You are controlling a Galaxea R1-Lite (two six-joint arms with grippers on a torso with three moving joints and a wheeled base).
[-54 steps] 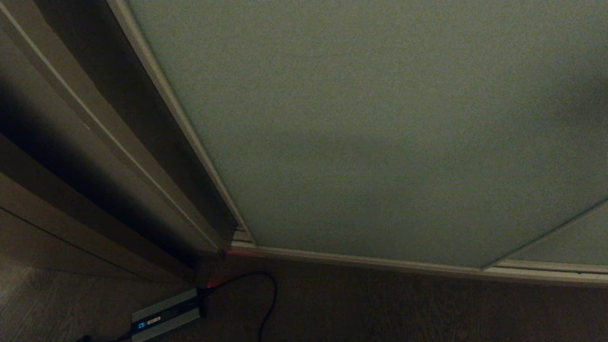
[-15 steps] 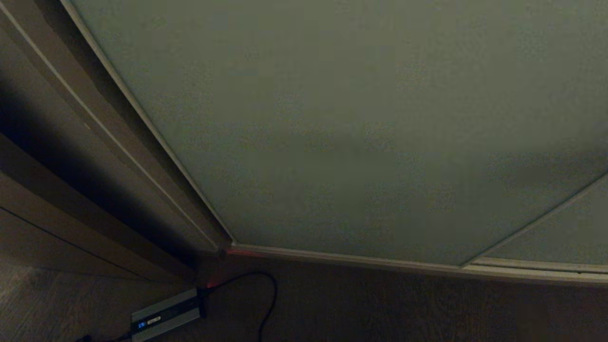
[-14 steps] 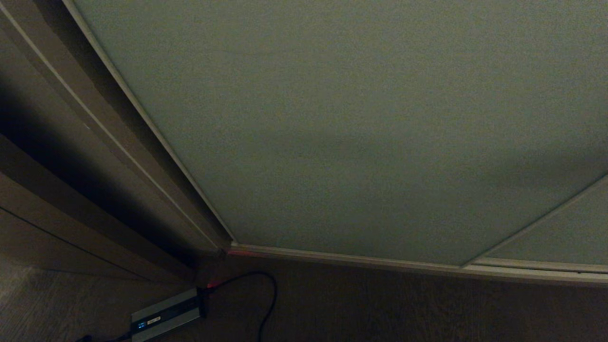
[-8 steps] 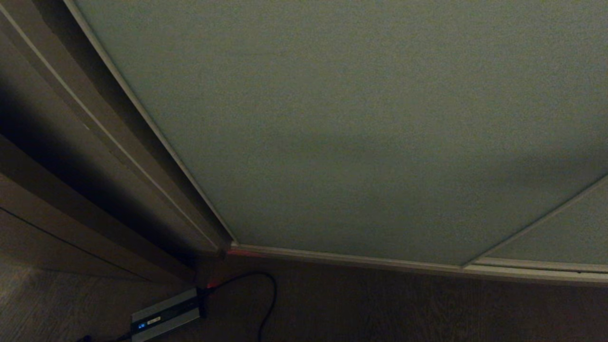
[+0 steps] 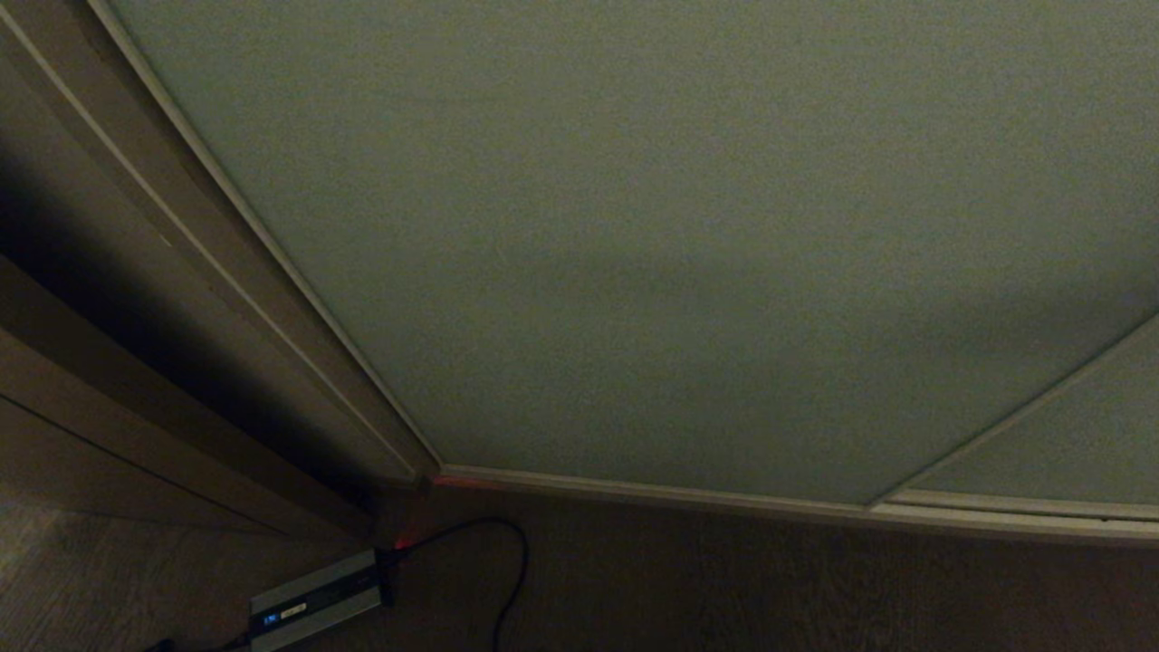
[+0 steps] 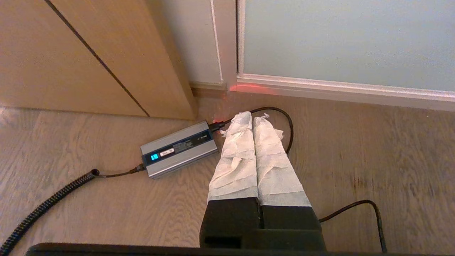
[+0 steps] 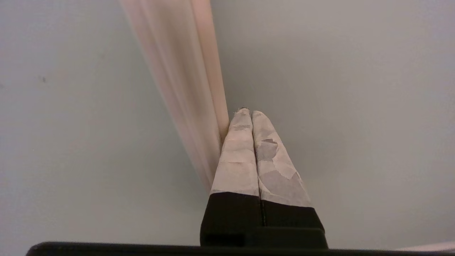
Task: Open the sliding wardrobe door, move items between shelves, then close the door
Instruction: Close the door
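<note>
Grey-green sliding wardrobe door [image 7: 355, 89], cream frame strip [image 7: 192, 89] beside closed right gripper [image 7: 247, 113]

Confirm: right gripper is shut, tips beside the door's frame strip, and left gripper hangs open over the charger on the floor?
Not quite. The left gripper is shut, as the left wrist view shows, by the charger. The right gripper is shut beside the frame strip.

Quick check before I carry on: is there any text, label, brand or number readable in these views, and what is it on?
No text here can be read.
Charger box on the floor: a lit blue symbol, a pale label strip and fine print on its dark face, all too small to read.
Wardrobe door, wooden panel and both grippers' wrapped fingers: no markings.
</note>
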